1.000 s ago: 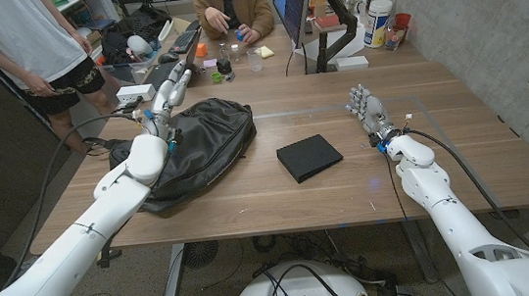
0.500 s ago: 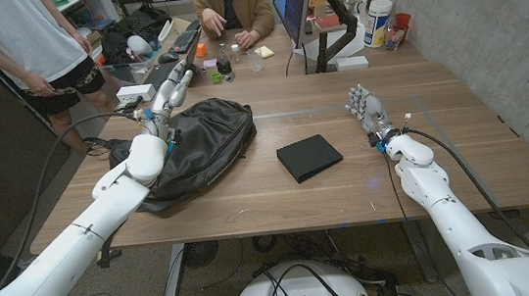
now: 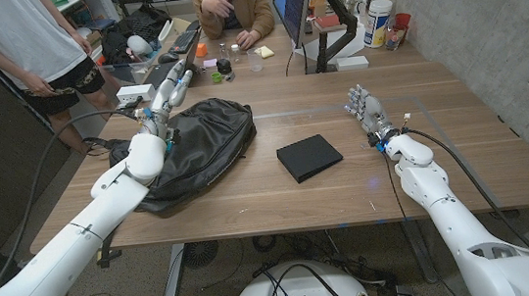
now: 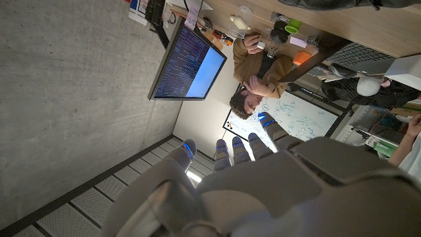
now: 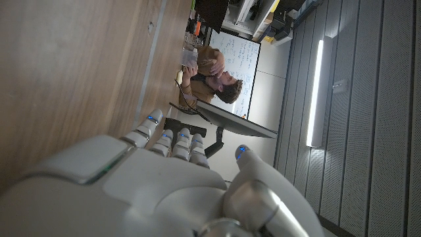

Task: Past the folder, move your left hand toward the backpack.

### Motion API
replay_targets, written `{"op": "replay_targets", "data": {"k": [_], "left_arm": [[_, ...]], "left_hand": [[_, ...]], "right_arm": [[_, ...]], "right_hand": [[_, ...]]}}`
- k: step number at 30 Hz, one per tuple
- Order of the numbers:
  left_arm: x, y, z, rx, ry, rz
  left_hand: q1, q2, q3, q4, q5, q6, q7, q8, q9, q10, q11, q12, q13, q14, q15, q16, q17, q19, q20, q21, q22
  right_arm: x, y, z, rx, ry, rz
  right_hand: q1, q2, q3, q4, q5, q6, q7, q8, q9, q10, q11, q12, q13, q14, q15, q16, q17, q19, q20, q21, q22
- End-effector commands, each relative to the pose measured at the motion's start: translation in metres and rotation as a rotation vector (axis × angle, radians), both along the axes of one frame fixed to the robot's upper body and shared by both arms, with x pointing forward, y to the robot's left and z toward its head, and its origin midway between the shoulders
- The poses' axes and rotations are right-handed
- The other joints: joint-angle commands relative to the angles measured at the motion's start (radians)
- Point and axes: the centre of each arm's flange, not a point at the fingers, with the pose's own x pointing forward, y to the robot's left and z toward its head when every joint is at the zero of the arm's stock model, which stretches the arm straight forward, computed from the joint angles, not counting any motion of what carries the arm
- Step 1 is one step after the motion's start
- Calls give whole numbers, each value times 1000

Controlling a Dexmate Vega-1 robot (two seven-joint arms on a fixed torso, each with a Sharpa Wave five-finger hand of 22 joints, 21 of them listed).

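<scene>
Reaching: we are working the approach step, with our left hand point(image 3: 168, 96) hanging over the far left end of the backpack point(image 3: 195, 145), well beyond the folder point(image 3: 309, 156).
Left fingers: we are keeping them stretched out and apart, gripping nothing.
Backpack: it is lying slumped on the left half of the surface point(image 3: 329, 195), partly under our left forearm.
Folder: it is sitting flat near the middle of the surface, apart from the backpack.
Right hand point(image 3: 365, 110): we are holding it upright near the right side, fingers apart, empty.
Next move: we are judging the reach nearly complete; what is remaining is lowering the left hand onto the backpack.
</scene>
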Motion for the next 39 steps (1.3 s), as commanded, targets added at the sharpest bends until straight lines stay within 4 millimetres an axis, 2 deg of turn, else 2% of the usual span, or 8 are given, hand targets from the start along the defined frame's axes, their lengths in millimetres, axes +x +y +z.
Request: {"op": "replay_targets", "data": {"k": [1,6,39], "left_arm": [[-3,-1,1,39,-2,89],[-8,-4,3,69,-18,150],[-12,-8,1,143,-28,268]], "left_hand": [[16,18,7,-2,1,5,-7,6,4,-4,-3,6,2,-9,-26,3,4,-7,-10,-3,4],[25,21,15,-8,2,13,-11,9,3,4,-6,9,2,-4,-10,5,3,-5,14,-4,4],[49,19,32,-20,1,35,-27,13,3,20,-15,11,1,4,9,6,1,-17,40,-14,4]], "right_arm": [[3,2,0,-3,5,5],[4,2,0,-4,5,6],[0,-2,-4,5,8,-2]], "right_hand": [[10,64,-3,0,7,8,1,5,2,10,0,6,2,-5,-1,5,3,8,-55,-7,5],[11,64,-3,0,7,8,0,5,2,11,-1,7,2,-5,-1,5,3,8,-55,-8,5],[10,64,-6,1,7,8,1,5,2,11,1,7,2,-4,-1,5,3,11,-55,-13,5]]}}
